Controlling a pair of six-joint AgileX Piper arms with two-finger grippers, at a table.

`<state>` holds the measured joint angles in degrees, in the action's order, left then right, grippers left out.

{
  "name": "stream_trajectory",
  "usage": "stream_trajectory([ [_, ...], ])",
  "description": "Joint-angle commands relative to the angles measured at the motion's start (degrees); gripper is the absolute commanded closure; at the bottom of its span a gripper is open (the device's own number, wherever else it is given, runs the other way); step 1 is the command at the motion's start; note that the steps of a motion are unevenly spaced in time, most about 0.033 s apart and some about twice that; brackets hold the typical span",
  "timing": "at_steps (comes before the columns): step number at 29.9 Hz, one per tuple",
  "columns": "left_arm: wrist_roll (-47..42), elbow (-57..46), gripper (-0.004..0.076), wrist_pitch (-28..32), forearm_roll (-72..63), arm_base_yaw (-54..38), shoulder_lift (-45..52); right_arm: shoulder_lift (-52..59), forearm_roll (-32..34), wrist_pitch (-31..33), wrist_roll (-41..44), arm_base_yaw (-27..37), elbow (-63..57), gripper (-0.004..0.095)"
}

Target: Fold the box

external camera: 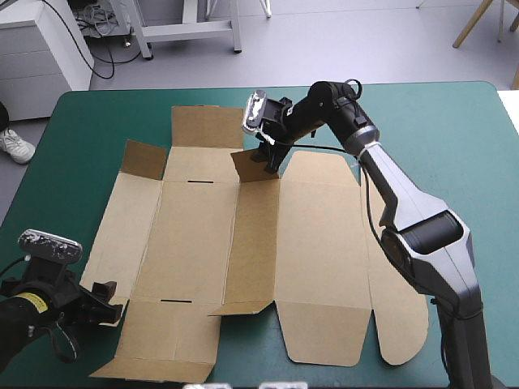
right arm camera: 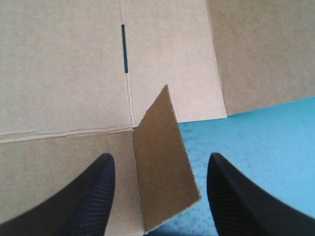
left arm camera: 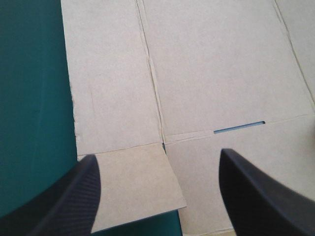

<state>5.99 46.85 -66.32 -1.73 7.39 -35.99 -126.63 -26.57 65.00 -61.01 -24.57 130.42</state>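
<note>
"Where's the box (external camera: pixel 203 243) lying?"

"Spread open in the middle of the teal-green worktop (external camera: pixel 81 121), nearly all of it flat. One small flap (external camera: pixel 250 166) at its far edge stands up."

"And the right tool (right arm camera: pixel 160 155)?"

"Right at that flap. Its black fingers (right arm camera: pixel 88 196) are spread and the flap stands upright between them, not pinched."

"The left tool (left arm camera: pixel 157 153)?"

"At the box's near left corner, spread as well, over a flat corner flap (left arm camera: pixel 133 187). Whether it's touching, I can't tell."
</note>
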Motion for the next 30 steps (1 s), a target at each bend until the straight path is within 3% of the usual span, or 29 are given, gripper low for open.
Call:
stream_trajectory([
  [1, -1.5, 1.9, 0.0238, 1.4, -0.5, 0.5, -0.5, 5.9, 2.6, 2.8, 10.9, 0.6, 5.2, 0.0386],
  [7, -1.6, 6.2, 0.0234, -0.7, -0.3, 0.5, -3.1, 11.4, 3.3, 4.0, 28.2, 3.8, 6.7, 0.0385],
  [11, -0.7, 11.9, 0.0227, -5.9, -0.5, 0.5, -8.9, 16.9, 3.4, 4.0, 37.8, 7.1, 5.8, 0.0386],
  [16, 1.5, 18.1, 0.0216, -6.2, 0.9, 0.3, -14.8, 26.1, 3.8, 4.0, 38.9, 11.3, -1.5, 0.0384],
  [26, -1.8, 21.6, 0.0216, -6.0, 8.8, 0.1, -22.8, 49.8, 6.6, 2.3, 39.1, 22.6, -30.3, 0.0384],
  [30, -1.7, 21.6, 0.0216, -6.3, 10.0, -5.9, -24.6, 54.9, 6.4, 1.8, 39.3, 25.8, -36.9, 0.0384],
])
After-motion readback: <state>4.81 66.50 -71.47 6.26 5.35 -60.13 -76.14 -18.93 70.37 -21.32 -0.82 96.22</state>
